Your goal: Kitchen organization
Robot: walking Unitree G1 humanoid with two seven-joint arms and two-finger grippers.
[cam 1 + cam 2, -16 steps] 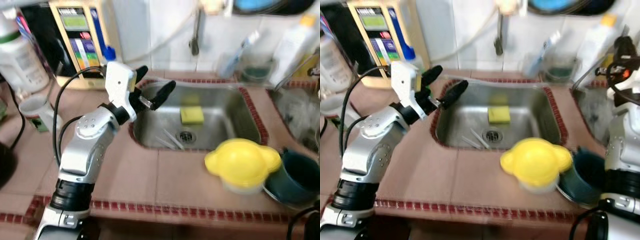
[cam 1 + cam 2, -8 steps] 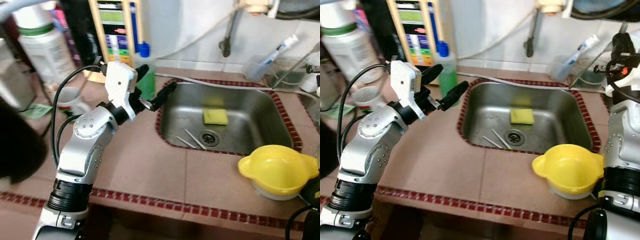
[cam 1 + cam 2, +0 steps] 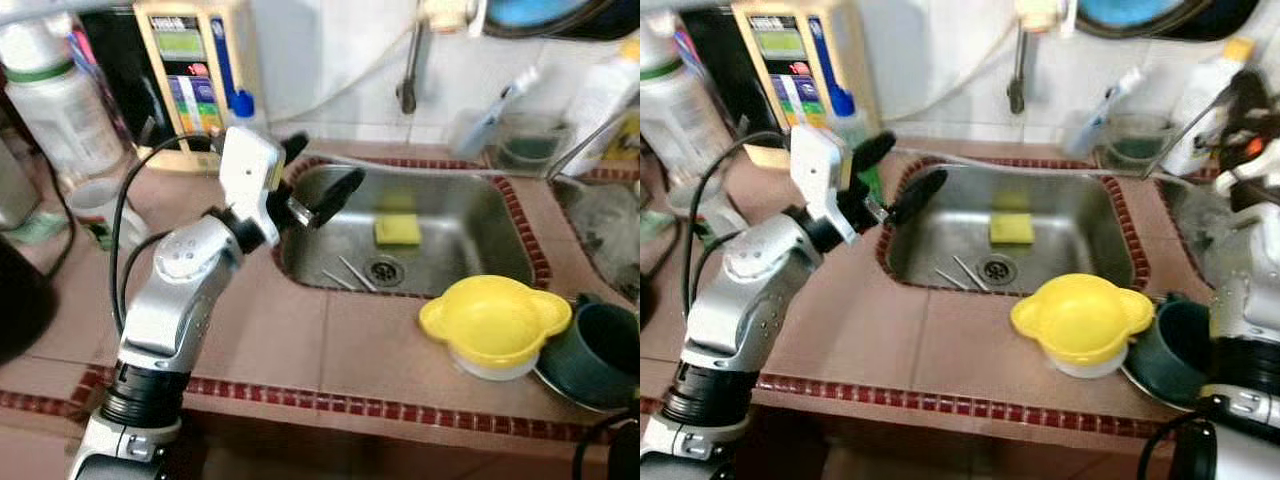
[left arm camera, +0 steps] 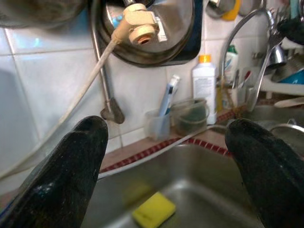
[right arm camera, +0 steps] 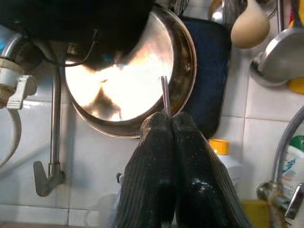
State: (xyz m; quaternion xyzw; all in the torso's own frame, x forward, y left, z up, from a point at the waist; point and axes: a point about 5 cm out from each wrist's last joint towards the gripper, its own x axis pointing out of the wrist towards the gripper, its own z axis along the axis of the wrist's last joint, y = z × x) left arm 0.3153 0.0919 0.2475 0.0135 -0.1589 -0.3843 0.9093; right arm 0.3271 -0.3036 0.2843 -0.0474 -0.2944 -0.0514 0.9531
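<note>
The left gripper (image 3: 318,172) is still hovering wide open over the sink's (image 3: 455,190) nine o'clock rim, sponge (image 3: 397,230) lying inside; the right gripper (image 5: 172,121) is pinching a thin metal rod (image 5: 165,95).

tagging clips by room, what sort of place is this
A home kitchen, most likely: a steel sink with a yellow sponge set in a tiled counter, a yellow bowl beside it, and pans hanging on the wall.
</note>
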